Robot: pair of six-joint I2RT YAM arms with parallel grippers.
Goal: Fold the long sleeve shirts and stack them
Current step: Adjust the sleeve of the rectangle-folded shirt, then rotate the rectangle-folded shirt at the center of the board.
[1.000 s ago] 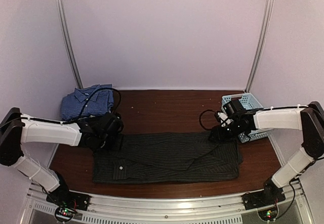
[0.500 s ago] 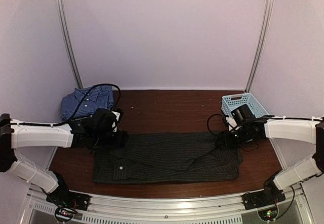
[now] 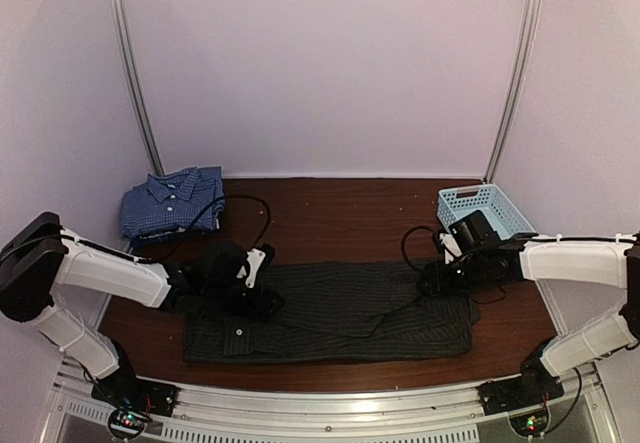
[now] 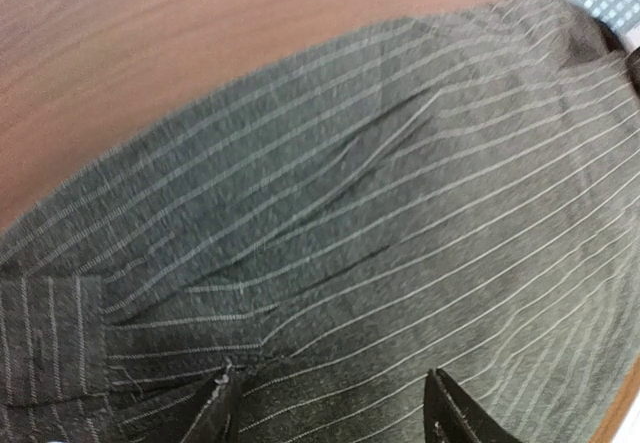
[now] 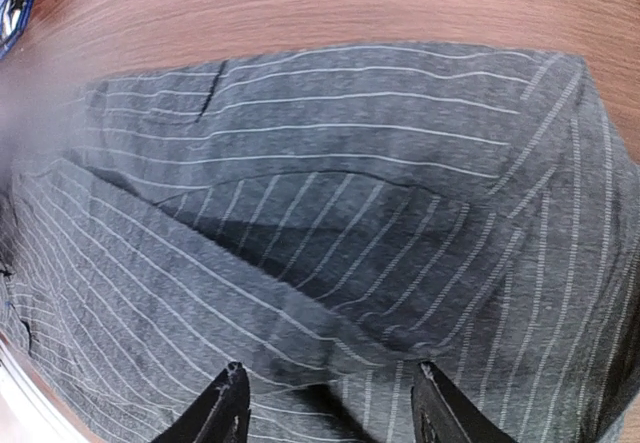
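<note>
The black shirt (image 3: 340, 313) lies flat on the worktop (image 3: 330, 213), close to the front edge. It is already folded into a long band that runs from left to right. The blue shirt (image 3: 172, 201) sits folded in the far left corner, well apart from it. The step in hand therefore seems to be the next fold of the black shirt, which would make the long band shorter.

The left claw (image 3: 258, 293) hangs low over the left part of the band. The right claw (image 3: 432, 281) hangs over its right end, near the far edge of the cloth. In both wrist views the claw is released: the two tips stand apart with only striped cloth below them, and nothing is grasped.

The next move probably calls for each claw to go down and pinch an edge or corner of the band, taking all layers together. One end would then be carried over the other. After that, one shirt has to go on top of the other.

As for room, brown wood shows between the blue shirt and the basket (image 3: 490, 203), so a lift has space on the far side. The right end of the band lies near the basket. The near edge of the shirt is close to the front edge of the worktop, so a drag toward the front could let cloth hang over.
</note>
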